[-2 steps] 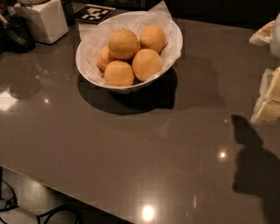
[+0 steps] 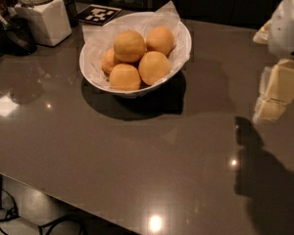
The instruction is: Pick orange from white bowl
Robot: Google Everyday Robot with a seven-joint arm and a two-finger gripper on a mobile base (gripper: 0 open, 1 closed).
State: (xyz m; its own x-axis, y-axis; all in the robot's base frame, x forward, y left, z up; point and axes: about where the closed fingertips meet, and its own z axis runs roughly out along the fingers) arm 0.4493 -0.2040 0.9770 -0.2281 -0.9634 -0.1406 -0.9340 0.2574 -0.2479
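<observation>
Several pale-orange oranges (image 2: 130,45) lie piled in the white bowl (image 2: 184,43), which is lined with crumpled white paper and stands on the dark table at the back centre. One orange rests on top of the pile; others (image 2: 154,67) lie around it. My gripper (image 2: 276,93), cream-coloured, hangs at the right edge of the view, well to the right of the bowl and above the table. It holds nothing that I can see. Its shadow falls on the table below it.
A white square-based jar (image 2: 43,18) stands at the back left, with a dark object (image 2: 14,33) beside it. A black-and-white marker tag (image 2: 98,14) lies behind the bowl. The table's front edge (image 2: 63,197) runs diagonally at lower left, with cables on the floor below.
My gripper has shifted slightly to the left, toward the bowl. The bowl and oranges have not moved.
</observation>
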